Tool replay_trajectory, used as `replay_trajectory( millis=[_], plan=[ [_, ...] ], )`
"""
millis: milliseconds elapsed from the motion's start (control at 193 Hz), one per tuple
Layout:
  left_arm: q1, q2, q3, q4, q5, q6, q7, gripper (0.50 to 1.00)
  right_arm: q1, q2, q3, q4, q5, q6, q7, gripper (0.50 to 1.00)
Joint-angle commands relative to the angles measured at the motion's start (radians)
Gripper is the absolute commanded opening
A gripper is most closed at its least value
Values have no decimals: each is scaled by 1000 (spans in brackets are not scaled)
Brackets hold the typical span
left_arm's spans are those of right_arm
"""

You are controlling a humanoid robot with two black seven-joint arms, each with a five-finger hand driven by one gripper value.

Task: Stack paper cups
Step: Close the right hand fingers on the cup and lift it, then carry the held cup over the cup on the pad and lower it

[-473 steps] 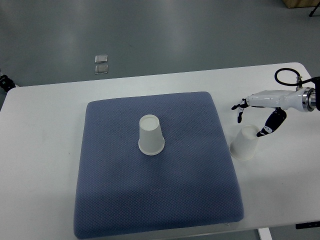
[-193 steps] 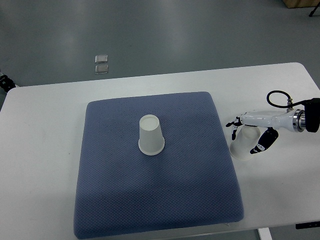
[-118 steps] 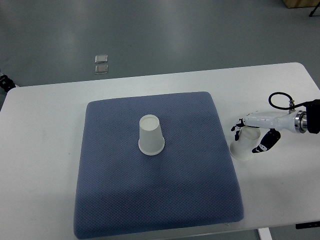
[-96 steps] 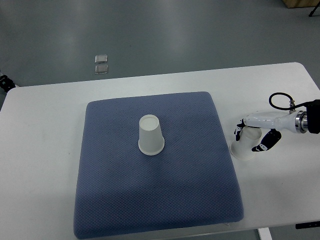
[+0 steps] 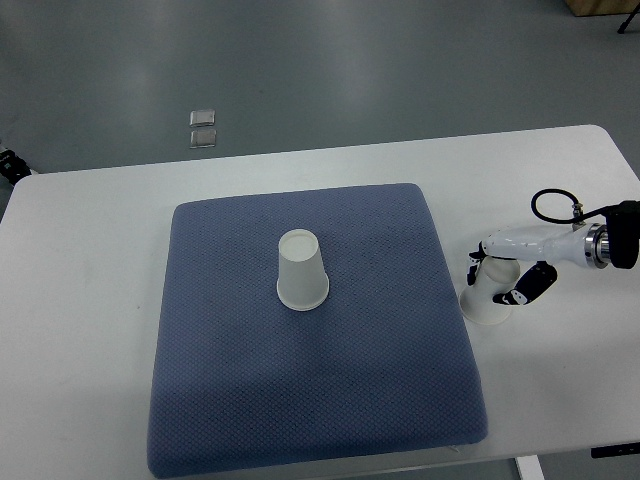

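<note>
White paper, both cups: one paper cup (image 5: pixel 487 297) sits directly under my right robot hand (image 5: pixel 500 281), upside down on the bare counter (image 5: pixel 90 300), just off the right edge of the blue pad (image 5: pixel 315 330). My fingers are curled around its upper body, a dark-tipped finger (image 5: pixel 474 265) on the far side and another on the near side, so I judge I have it gripped, though it looks not yet lifted: its wide rim rests on the counter.

My arm comes in from the right edge, roughly level, with the wrist to the right of the cup. My left arm is out of sight.

What the next move turns on is this: the second paper cup (image 5: pixel 302 271) stands well apart to the left of my robot hand, out in the middle of the pad, also inverted, narrow base up. Both cups have their long axes upright, so stacking would mean lifting mine straight up, carrying it leftward across the pad's edge, and lowering its open mouth over that upturned base. Only my right robot hand is anywhere near either cup.
</note>
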Motion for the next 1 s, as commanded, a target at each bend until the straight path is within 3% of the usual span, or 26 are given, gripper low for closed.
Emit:
replay_trajectory(
  millis=[0,301,712,997],
  plan=[
    [1,0,0,0,0,0,0,1000,8,-2,3,0,3,3,0,633],
    [1,0,0,0,0,0,0,1000,56,-28,6,2,7,12,8,633],
    [1,0,-1,0,0,0,0,1000,290,-64,16,28,15,150,23,633],
    [1,0,0,0,0,0,0,1000,391,-37,26,77,23,201,23,635]
  ],
)
